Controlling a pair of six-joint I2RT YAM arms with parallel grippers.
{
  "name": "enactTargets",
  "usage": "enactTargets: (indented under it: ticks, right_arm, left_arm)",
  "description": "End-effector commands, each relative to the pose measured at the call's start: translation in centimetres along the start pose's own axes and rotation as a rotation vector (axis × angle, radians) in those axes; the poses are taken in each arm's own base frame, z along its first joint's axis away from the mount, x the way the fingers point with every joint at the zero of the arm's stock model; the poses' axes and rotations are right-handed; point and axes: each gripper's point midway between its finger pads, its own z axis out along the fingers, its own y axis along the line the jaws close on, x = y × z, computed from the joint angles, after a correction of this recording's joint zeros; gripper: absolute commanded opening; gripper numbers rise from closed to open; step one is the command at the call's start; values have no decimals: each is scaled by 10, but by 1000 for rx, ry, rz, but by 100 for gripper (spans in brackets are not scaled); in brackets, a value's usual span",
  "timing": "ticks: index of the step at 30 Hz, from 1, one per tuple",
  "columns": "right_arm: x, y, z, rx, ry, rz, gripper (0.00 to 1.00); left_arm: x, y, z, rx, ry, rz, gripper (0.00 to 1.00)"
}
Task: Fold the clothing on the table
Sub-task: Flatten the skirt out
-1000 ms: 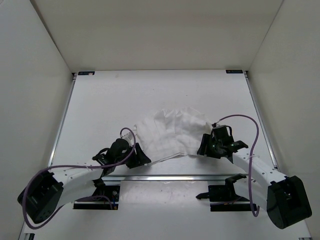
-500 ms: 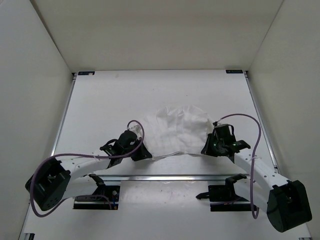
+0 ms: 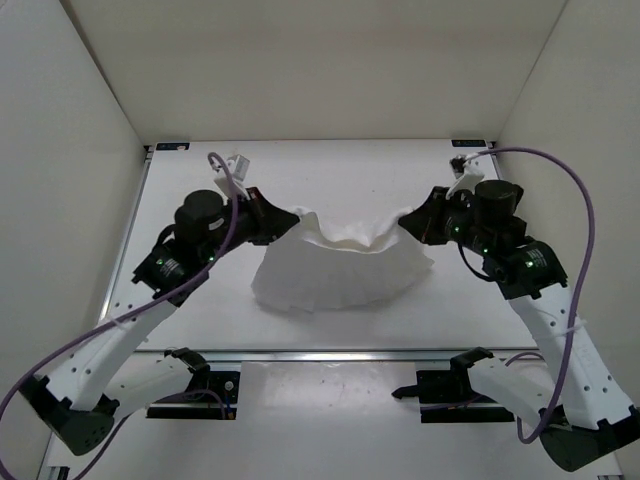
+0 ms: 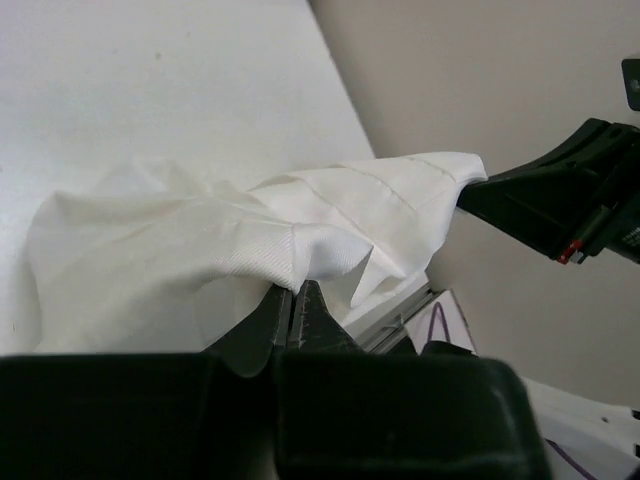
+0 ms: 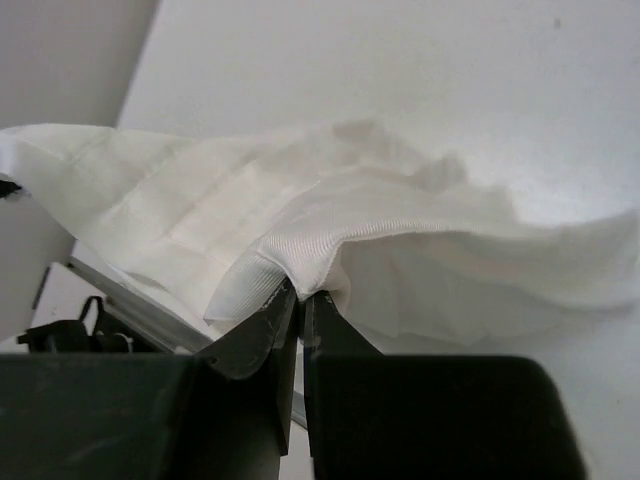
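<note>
Left pincer point(image 3: 289, 222) and right pincer point(image 3: 406, 215) each clamp the clothing point(image 3: 340, 275), sagging over the table point(image 3: 330, 180)

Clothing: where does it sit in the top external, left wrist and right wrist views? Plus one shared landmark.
Top external: clothing at centre, strung between left gripper and right gripper.
Left wrist: clothing across left and middle, pinched at bottom centre.
Right wrist: clothing spans the middle, pinched at bottom centre.
Shared landmark: bare white table beyond the fabric, seen in all three.
</note>
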Motion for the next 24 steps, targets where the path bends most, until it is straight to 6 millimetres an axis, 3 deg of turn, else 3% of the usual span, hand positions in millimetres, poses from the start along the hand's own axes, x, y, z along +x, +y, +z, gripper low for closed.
enactTargets:
  ticks: [1, 2, 3, 4, 6, 7, 9, 10, 11, 12, 13, 16, 18, 19, 20, 21, 22, 23, 24]
  right_arm:
    - [-31, 28, -28, -87, -65, -47, 0]
    - [-37, 25, -28, -79, -81, -50, 1]
    - [-44, 22, -23, -74, -85, -55, 0]
    - [-52, 18, -13, -75, -82, -54, 0]
    - [-62, 15, 8, -93, -78, -51, 0]
    - [-71, 16, 22, -114, -77, -62, 0]
    - [-89, 15, 44, -131, -95, -73, 0]
    - [-103, 20, 58, -154, -101, -92, 0]
    - [-110, 20, 69, -155, -90, -98, 0]
    - [-135, 37, 58, -178, -142, -132, 0]
    - [-152, 50, 55, -189, -178, -167, 0]
    - [-184, 61, 37, -182, -273, -206, 0]
    - [-185, 49, 31, -187, -264, -186, 0]
    - [-184, 33, 36, -160, -255, -164, 0]
    - [-173, 22, 41, -160, -228, -152, 0]
    - [-161, 16, 47, -170, -193, -131, 0]
    - [-147, 3, 52, -163, -169, -111, 0]
    - [-124, -11, 64, -161, -113, -75, 0]
    - [-110, -19, 70, -151, -82, -52, 0]
  left_arm:
    - [-25, -5, -33, -4, -41, 43, 0]
    - [-33, -2, -37, -1, -51, 41, 0]
    - [-45, 15, -38, -48, -82, 31, 0]
    - [-46, 19, -36, -38, -64, 35, 0]
    - [-65, 37, -31, -67, -84, 36, 0]
    - [-72, 51, -20, -95, -75, 37, 0]
    - [-101, 63, 0, -144, -77, 57, 0]
    - [-124, 57, 0, -156, -106, 92, 0]
    - [-129, 66, 17, -168, -73, 96, 0]
    - [-153, 63, 20, -167, -93, 100, 0]
    - [-173, 46, 15, -137, -120, 126, 0]
    - [-208, 35, 6, -135, -181, 142, 0]
    - [-208, 34, 5, -134, -178, 142, 0]
    - [-196, 44, 9, -145, -153, 135, 0]
    - [-189, 41, 6, -147, -158, 146, 0]
    - [-169, 50, 8, -146, -137, 123, 0]
    - [-140, 74, 21, -164, -90, 83, 0]
    - [-110, 87, 21, -165, -54, 48, 0]
    - [-98, 86, 15, -156, -58, 37, 0]
